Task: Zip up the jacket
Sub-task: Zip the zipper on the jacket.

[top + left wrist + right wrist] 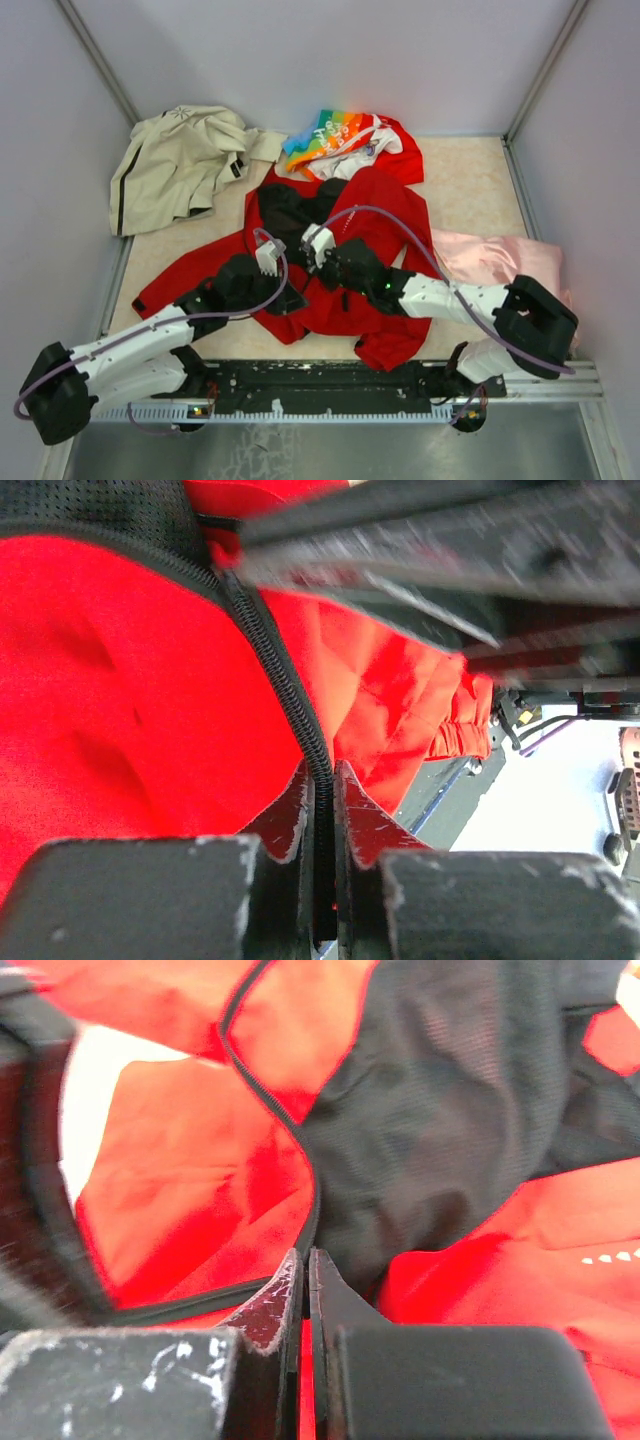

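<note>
Your jacket (335,312) is bright red, with black net cloth inside. A black zipper (290,680) runs into your left claw (320,776), which is black with white scratches, like your right claw (305,1262). Past the claws lie a cream coat (175,165) with a black stripe and a rainbow top (328,135). Right of them, pink cloth (495,258).

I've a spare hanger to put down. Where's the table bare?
Barest: the table at back right, between red jacket, pink cloth and wall. A narrower strip lies between beige jacket and red sleeve. Crowded: the middle, with left gripper and right gripper on the jacket.
</note>
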You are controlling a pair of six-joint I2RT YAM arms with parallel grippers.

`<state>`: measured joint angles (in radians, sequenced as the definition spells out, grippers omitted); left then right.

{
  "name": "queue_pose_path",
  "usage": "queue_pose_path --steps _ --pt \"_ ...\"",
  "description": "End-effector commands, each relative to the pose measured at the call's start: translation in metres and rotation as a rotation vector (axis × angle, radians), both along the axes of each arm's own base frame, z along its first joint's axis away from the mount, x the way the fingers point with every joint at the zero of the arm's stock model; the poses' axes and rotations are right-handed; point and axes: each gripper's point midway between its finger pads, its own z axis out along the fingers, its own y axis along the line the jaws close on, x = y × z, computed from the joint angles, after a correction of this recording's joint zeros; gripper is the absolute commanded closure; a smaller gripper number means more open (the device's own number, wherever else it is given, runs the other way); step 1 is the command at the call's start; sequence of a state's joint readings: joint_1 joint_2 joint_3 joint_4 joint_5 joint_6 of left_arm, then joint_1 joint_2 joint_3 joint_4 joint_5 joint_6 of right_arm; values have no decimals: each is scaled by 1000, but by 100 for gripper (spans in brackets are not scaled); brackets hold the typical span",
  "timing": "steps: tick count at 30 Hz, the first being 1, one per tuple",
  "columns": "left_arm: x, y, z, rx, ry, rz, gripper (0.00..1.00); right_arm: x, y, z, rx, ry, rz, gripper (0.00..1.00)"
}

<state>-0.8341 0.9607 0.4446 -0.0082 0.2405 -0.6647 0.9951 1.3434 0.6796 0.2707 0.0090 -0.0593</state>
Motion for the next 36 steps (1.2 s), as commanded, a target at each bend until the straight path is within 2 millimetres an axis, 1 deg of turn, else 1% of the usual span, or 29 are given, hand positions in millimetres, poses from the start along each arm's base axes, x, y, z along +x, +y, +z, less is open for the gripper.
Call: queue_pose_path --steps 1,4,7,8,9,13,14,16,18,20,21,22,24,25,26,27,28,29,31,32,33,34,35,36 --pt "-8 4 27 2 -57 -53 100 88 -34 38 -32 -163 -303 100" --pt "-4 14 40 25 -101 -20 100 117 -48 50 -25 -178 -385 100" --pt "5 26 58 49 -173 34 100 139 -55 70 -9 -196 -414 100" --pt "11 29 69 60 -207 53 100 146 -59 75 -10 -201 -424 100" --pt "15 34 75 86 -230 69 100 153 -63 81 -11 -209 -439 100" --pt "44 45 110 201 -337 142 100 184 -86 117 -2 -254 -507 100" --pt "52 46 123 226 -369 158 100 193 -94 128 2 -264 -530 100" --pt "72 48 151 267 -438 197 100 208 -111 155 23 -296 -576 100" --pt "92 50 188 278 -524 242 100 222 -129 187 55 -333 -620 100" --pt "111 49 230 261 -608 277 100 227 -137 222 88 -372 -629 100" --pt "120 48 254 247 -651 287 100 228 -140 241 100 -395 -628 100" --pt "128 45 273 237 -683 288 100 227 -142 258 99 -424 -623 100" --pt "138 45 314 213 -756 295 100 221 -145 292 114 -471 -615 100" --pt "142 48 331 206 -793 304 100 216 -147 307 125 -493 -609 100" --pt "144 52 344 205 -827 316 100 210 -148 318 128 -504 -598 100" --pt "145 57 351 214 -856 326 100 203 -149 329 142 -519 -586 100" --pt "145 61 352 224 -876 329 100 195 -149 330 142 -513 -561 100" --pt "144 62 346 241 -881 317 100 187 -147 329 145 -501 -534 100" --pt "136 60 326 249 -860 273 100 169 -138 313 168 -449 -450 100" --pt "132 57 311 245 -833 243 100 157 -135 306 193 -426 -417 100" --pt "128 57 294 250 -805 227 100 148 -131 290 208 -387 -385 100" --pt "125 58 274 260 -763 222 100 138 -124 274 226 -349 -344 100" --pt "122 60 255 265 -721 225 100 129 -120 255 230 -308 -314 100" --pt "117 61 232 271 -668 224 100 121 -115 234 233 -267 -294 100"
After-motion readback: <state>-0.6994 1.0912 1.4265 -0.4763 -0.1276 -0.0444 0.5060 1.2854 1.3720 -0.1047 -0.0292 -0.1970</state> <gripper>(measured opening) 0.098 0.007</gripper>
